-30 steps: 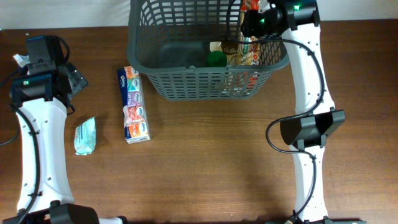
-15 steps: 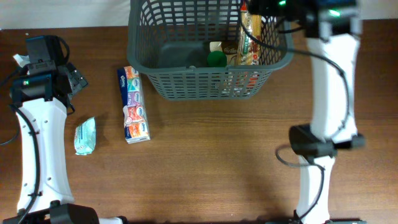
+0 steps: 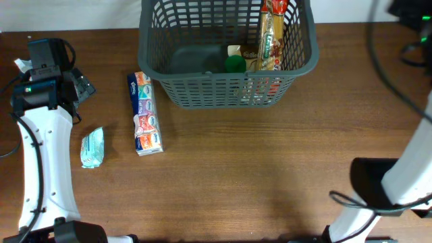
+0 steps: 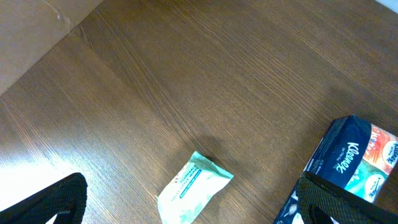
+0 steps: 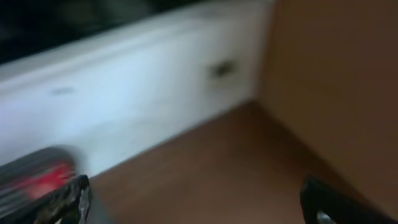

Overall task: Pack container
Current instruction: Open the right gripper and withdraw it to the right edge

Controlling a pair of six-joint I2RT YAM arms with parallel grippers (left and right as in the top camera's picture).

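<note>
The big dark grey basket (image 3: 202,91) sits on the far side of the brown table (image 3: 236,175), near the middle. Its sides have lots of little slots and its rim is solid.

A tall thin packet (image 3: 272,34) of brown and gold stands in the right part of the basket and leans on the far wall. Just left of it is a round green lid (image 3: 235,63), down on the basket floor. A small pale thing (image 3: 236,50) sits just behind the lid, but it is too small to tell what it is. The left part of the basket floor is bare.

Two things lie on the table to the left of the basket. A long pack of tissues (image 3: 145,113) in blue, orange and white lies flat, just beside the basket's left corner. A small pale green packet (image 3: 92,147) lies further left and a bit nearer.

The left gripper (image 3: 79,86) hangs over the far left of the table, well apart from the basket. In the left wrist view its two black fingers (image 4: 56,199) are spread wide with nothing held between them. The green packet and one end of the tissue pack show on the table below.

The right arm (image 3: 405,175) stands at the right edge of the table, away from the basket. The right wrist view is very blurry. The right gripper (image 5: 196,202) is spread wide too, and it holds nothing.
</note>
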